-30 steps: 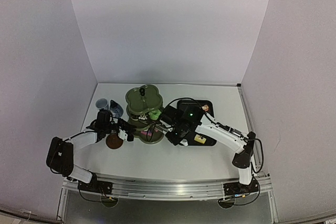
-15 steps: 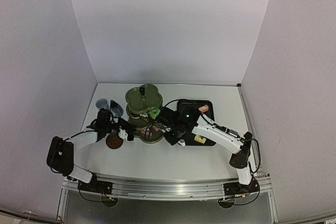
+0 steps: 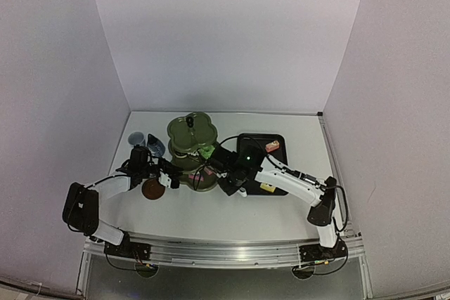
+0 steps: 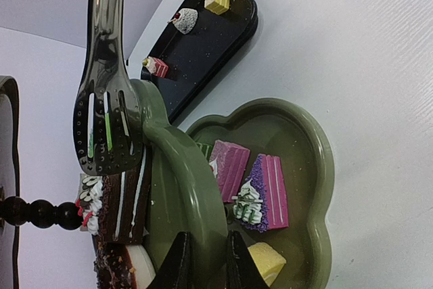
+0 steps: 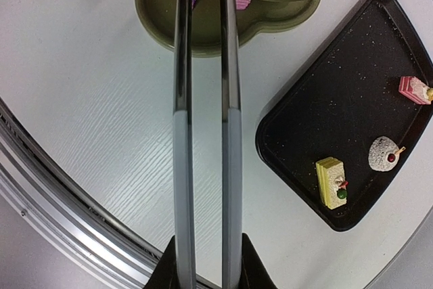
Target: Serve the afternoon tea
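From above we see the olive-green three-tier stand (image 3: 191, 131) left of centre on the white worktop (image 3: 211, 216). The pale cup (image 3: 136, 138), the small dark-blue pot (image 3: 155, 147) and a brown saucer (image 3: 152, 189) lie to its left and the black tray (image 3: 260, 140) just to its right, so either arm reaches it. The left end effector (image 3: 173, 178) meets it from the left, the right end effector (image 3: 226, 168) from the tray side, where a green cake (image 3: 206, 152) sits at the middle tier; plain pale walls (image 3: 225, 33) close three sides. In the left wrist view the left end effector is narrowed onto the middle tier's rim, a finger either side, we judge to steady the stand during loading. The tongs (image 4: 103, 65) hang at that tier, bright green showing through their slotted heads, beside a chocolate slice (image 4: 125, 201), while pink slices (image 4: 230, 167) and a yellow piece (image 4: 267, 262) lie on the bottom tier. In the right wrist view the right end effector is clamped on the handle end of the tongs, whose arms run nearly parallel up to the stand, squeezed, we think, to carry the cake. A pink cake (image 5: 413, 90), a white domed cake (image 5: 384, 152) and a yellow cake (image 5: 331, 182) wait on the tray, and the worktop shows fine white grain down to a metal rail (image 5: 40, 214) at its near edge.
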Action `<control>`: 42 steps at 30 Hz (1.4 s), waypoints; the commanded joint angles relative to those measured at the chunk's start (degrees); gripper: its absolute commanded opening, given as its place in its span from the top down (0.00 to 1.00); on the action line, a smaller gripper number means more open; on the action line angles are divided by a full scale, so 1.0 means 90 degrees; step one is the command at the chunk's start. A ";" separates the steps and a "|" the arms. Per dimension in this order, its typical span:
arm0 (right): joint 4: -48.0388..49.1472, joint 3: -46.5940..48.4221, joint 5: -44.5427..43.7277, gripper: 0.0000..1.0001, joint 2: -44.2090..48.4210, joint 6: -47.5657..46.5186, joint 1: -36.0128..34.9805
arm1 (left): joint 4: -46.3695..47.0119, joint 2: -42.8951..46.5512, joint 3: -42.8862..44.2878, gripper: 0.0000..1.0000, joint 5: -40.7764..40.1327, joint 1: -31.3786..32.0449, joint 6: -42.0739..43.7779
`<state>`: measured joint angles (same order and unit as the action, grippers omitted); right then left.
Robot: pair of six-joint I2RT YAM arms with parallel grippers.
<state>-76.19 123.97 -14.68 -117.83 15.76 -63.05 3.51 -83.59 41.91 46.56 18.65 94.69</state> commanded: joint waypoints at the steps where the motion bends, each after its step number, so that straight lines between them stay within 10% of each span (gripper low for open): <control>1: -0.0037 -0.0401 0.0252 1.00 0.0631 -0.0317 -0.0002 | -0.0136 -0.0055 0.0082 1.00 0.0021 -0.0002 0.0079; 26: -0.0387 -0.0049 0.0351 1.00 0.0216 -0.2982 0.0020 | -0.0262 -0.0098 0.0143 1.00 -0.0019 -0.0002 0.0178; 42: -0.0599 0.0286 0.0006 0.69 -0.0126 -0.2395 0.0131 | -0.0290 -0.0151 0.0206 1.00 0.0003 -0.0001 0.0228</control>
<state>-76.44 124.26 -15.57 -117.91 -6.90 -62.02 2.93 -83.77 41.98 46.60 18.70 96.03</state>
